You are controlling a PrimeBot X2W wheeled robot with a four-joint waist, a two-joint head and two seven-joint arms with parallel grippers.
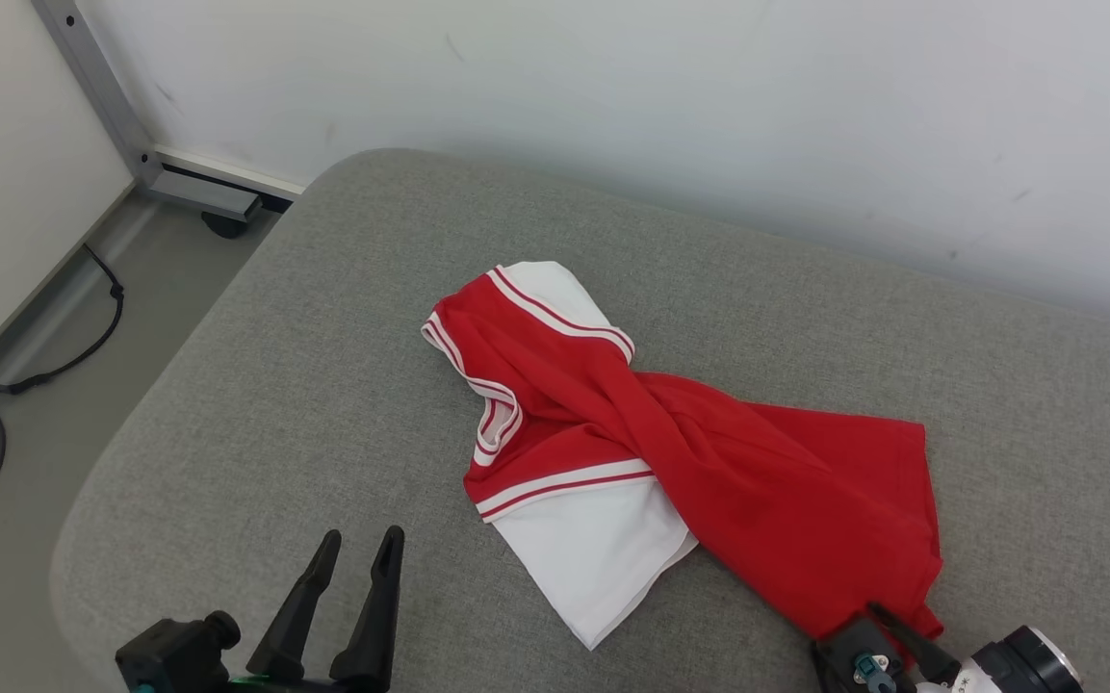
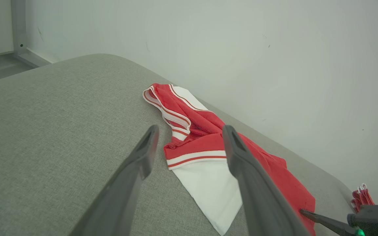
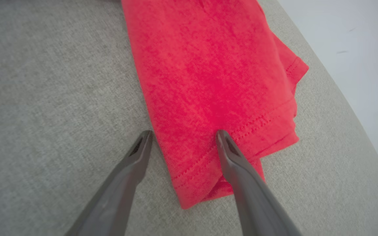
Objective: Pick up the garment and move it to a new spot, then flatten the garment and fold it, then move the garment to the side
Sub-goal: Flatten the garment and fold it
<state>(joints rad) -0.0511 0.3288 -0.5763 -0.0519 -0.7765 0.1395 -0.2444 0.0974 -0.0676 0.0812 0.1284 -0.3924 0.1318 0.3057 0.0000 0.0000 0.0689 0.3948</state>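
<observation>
The garment (image 1: 709, 452) is a red and white shirt with striped trim, lying twisted and crumpled on the grey cushion (image 1: 323, 385). My left gripper (image 1: 362, 534) is open over bare cushion, short of the white sleeve. In the left wrist view the garment (image 2: 202, 137) lies ahead between the spread fingers of the left gripper (image 2: 190, 129). My right gripper (image 1: 887, 621) is at the garment's near red hem corner. In the right wrist view the right gripper (image 3: 184, 132) is open and straddles the hem of the garment (image 3: 215, 65), one finger over red cloth, the other over cushion.
A white wall runs close behind the cushion. Left of the cushion the floor drops away, with a black cable (image 1: 35, 366) and a metal frame leg (image 1: 112, 106). The right gripper (image 2: 326, 223) shows low at the right of the left wrist view.
</observation>
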